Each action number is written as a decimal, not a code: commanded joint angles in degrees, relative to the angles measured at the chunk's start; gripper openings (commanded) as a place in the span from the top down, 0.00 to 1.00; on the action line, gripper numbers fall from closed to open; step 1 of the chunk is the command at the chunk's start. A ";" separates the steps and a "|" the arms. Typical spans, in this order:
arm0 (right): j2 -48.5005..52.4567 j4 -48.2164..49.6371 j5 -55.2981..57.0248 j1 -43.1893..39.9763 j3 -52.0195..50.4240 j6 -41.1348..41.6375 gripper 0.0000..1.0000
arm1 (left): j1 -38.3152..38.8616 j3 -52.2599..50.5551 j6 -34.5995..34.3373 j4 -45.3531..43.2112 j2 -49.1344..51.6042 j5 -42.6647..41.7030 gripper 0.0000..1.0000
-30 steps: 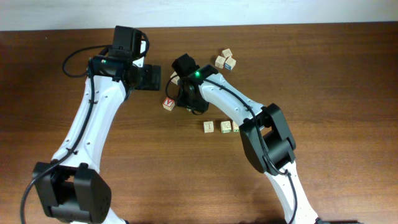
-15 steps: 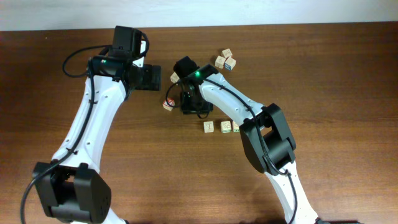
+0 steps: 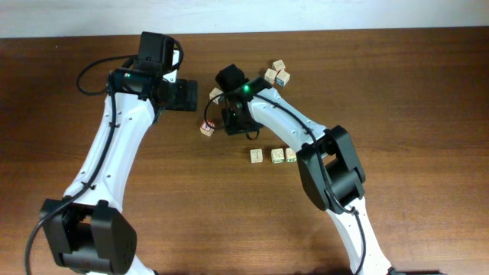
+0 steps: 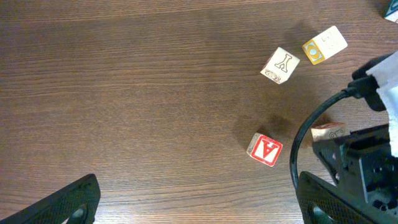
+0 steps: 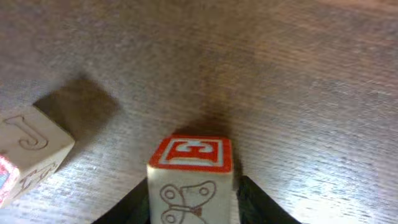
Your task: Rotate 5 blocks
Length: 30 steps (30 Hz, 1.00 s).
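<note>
My right gripper [image 5: 193, 190] is shut on a pale block [image 5: 189, 177] with a red letter face on top and a butterfly drawing toward the camera. In the overhead view that gripper [image 3: 234, 120] covers this block. Just left of it lies a second block [image 3: 206, 128] with a red A face [image 4: 265, 149], resting free on the table. Three blocks with green and yellow marks [image 3: 273, 155] stand in a row below the right arm. My left gripper [image 4: 196, 208] hangs open over bare wood, left of the red A block.
A cluster of three cubes [image 3: 277, 72] lies at the back, one of them marked blue. A further cube [image 3: 215, 95] sits between the two grippers. The right arm's black body and cable [image 4: 360, 155] fill the right of the left wrist view.
The right gripper shifted slightly toward the table's front and then back again. The red A block beside it has not turned. The left arm has stayed still.
</note>
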State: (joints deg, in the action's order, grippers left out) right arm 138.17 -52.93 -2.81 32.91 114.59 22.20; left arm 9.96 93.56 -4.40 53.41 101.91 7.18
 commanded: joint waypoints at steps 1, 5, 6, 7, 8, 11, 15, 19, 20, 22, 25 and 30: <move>0.42 0.24 1.84 -0.31 -0.24 -0.98 0.65 | -0.24 1.05 -0.94 0.09 0.33 0.79 0.01; -0.31 -0.90 1.79 -0.31 0.02 -0.92 0.71 | -0.24 1.05 -0.96 0.07 0.33 0.79 0.01; -0.83 -1.86 1.73 -0.31 0.20 -0.72 0.70 | -0.24 1.05 -0.96 0.07 0.33 0.79 0.01; -1.22 -2.84 1.27 -0.31 0.44 -0.70 0.71 | -0.24 1.05 -0.94 0.09 0.33 0.79 0.01; -1.51 -3.78 0.59 -0.31 0.76 -0.63 0.70 | -0.24 1.05 -0.96 0.07 0.33 0.79 0.01; -1.75 -8.52 -4.92 -0.24 2.19 -0.09 0.70 | -0.24 1.05 -0.94 0.07 0.33 0.79 0.01; -1.75 -12.55 -12.04 0.92 2.10 -0.11 0.70 | -0.24 1.05 -0.96 0.09 0.33 0.79 0.01; -1.75 -14.58 -12.00 2.99 2.10 -0.11 0.70 | -0.24 1.05 -0.96 0.09 0.33 0.79 0.01; -1.75 -15.39 -11.65 3.61 2.10 -0.13 0.70 | -0.24 1.05 -0.96 0.09 0.33 0.79 0.01; -1.75 -16.55 -10.69 4.20 2.08 -0.11 0.70 | -0.24 1.05 -0.96 0.07 0.33 0.79 0.01; -1.75 -18.29 -7.19 4.22 2.08 -0.09 0.70 | -0.24 1.05 -0.96 0.07 0.33 0.79 0.01; -1.75 -21.22 -4.35 3.61 2.05 -0.09 0.69 | -0.24 1.05 -0.94 0.09 0.33 0.79 0.01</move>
State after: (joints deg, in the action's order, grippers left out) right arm 138.17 -73.30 -10.35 37.17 116.18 22.02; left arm 9.96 93.56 -4.40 53.41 101.91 7.18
